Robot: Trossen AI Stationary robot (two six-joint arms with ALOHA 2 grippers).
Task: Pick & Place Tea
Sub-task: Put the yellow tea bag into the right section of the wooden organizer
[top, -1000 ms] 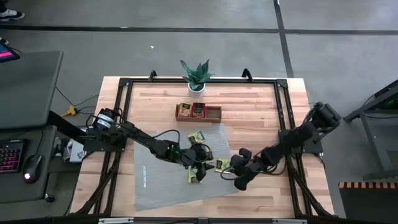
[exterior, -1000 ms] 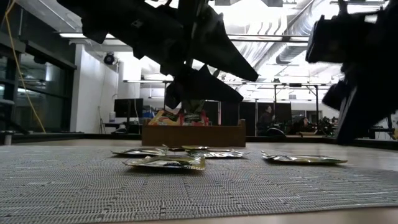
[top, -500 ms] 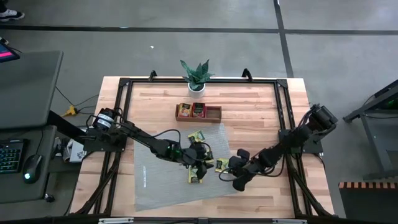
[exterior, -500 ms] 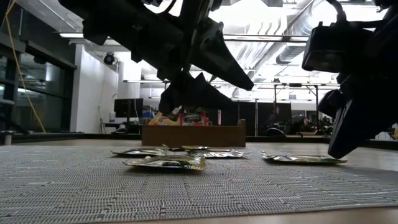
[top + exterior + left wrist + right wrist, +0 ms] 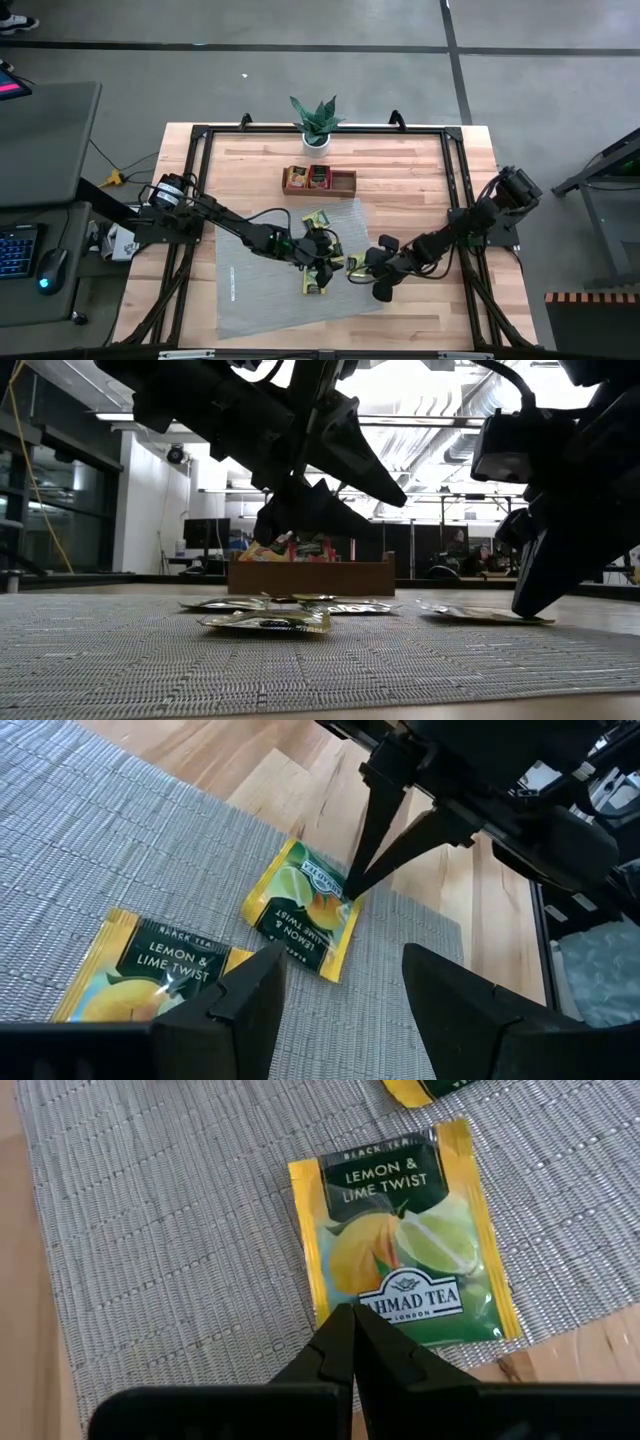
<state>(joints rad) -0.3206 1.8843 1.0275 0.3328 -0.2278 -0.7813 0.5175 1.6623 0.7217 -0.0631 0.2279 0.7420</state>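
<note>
While the left gripper point(image 5: 322, 262) hangs low over the cluster of sachets on the grey ribbed mat point(image 5: 250, 290), its fingers point(image 5: 455, 1005) stand partly apart with nothing between them; a yellow lemon sachet point(image 5: 150, 970) lies flat on the weave just beneath it. Further right, the right gripper point(image 5: 372, 266) has moved in over the last second, sliding leftward along the mat's edge and sinking until its closed tips sit on the lower edge of another yellow lemon-and-lime sachet point(image 5: 405, 1240). That sachet lies flat at the mat's right border, beside bare wood. With the jaws pinched together, the right arm seems to be nudging or pinning the packet, not yet lifting it. Far back, the wooden tray point(image 5: 318, 180) already holds a few sachets, so several remain to be moved.
</note>
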